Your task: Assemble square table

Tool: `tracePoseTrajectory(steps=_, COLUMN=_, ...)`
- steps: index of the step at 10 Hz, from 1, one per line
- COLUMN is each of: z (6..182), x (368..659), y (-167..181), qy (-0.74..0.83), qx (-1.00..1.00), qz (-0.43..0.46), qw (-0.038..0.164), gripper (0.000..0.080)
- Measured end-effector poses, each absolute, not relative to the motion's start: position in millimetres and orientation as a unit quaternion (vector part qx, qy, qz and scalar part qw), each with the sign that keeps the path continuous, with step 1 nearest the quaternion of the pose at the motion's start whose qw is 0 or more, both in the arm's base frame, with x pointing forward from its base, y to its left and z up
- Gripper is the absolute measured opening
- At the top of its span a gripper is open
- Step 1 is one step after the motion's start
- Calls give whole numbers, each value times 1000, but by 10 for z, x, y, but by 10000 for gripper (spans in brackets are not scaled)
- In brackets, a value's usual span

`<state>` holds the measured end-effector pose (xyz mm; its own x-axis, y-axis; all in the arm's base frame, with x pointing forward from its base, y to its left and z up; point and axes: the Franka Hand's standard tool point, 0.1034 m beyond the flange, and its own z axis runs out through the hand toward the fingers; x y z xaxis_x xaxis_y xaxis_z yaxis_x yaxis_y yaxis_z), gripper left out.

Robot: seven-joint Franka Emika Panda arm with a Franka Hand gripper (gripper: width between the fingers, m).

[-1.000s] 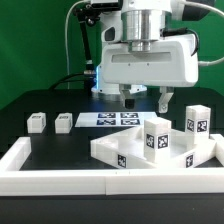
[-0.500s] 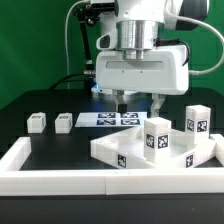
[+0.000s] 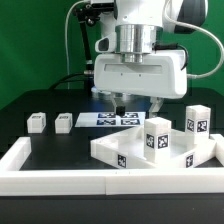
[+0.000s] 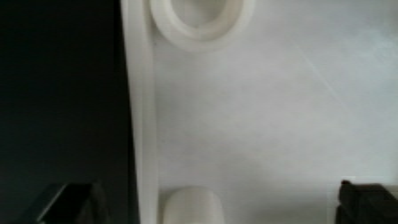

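Nearest to us, a long white rim wall [image 3: 60,180] runs along the front of the black surface [image 3: 40,100] and turns back at the exterior view's left. Just behind it lies the large white square plastic slab [image 3: 118,152] of the square table, toward the exterior view's right. Two tagged white block legs stand upright on it: the nearer leg [image 3: 157,137] and the farther leg [image 3: 197,122]. Two short loose legs, one [image 3: 37,122] beside the other [image 3: 63,121], sit on the bare surface at the left, well apart from the slab. Behind them lies the flat marker board [image 3: 118,119]. Above the slab's back edge hangs the claw [image 3: 138,102], spread wide and holding nothing. In the wrist view we see its dark fingertips [image 4: 63,205] far apart over white plastic with a round hole [image 4: 199,20]. Beyond are a green backdrop and grey cables [image 3: 75,40].
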<state>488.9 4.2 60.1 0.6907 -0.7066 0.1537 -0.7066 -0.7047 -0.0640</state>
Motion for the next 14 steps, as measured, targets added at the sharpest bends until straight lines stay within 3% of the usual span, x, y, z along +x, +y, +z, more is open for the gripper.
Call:
tracePoseTrajectory(steps=10, z=162, x=4659, y=-163, qy=-348, qx=933, qz=86, qw=38, gripper=649)
tracePoseTrajectory(steps=13, z=222, x=4701, y=-158, qy=-347, qx=934, qz=82, qw=34, gripper=634)
tracePoseTrajectory(steps=14, z=222, x=4708, y=-159, qy=-346, qx=934, qz=83, qw=34, gripper=465)
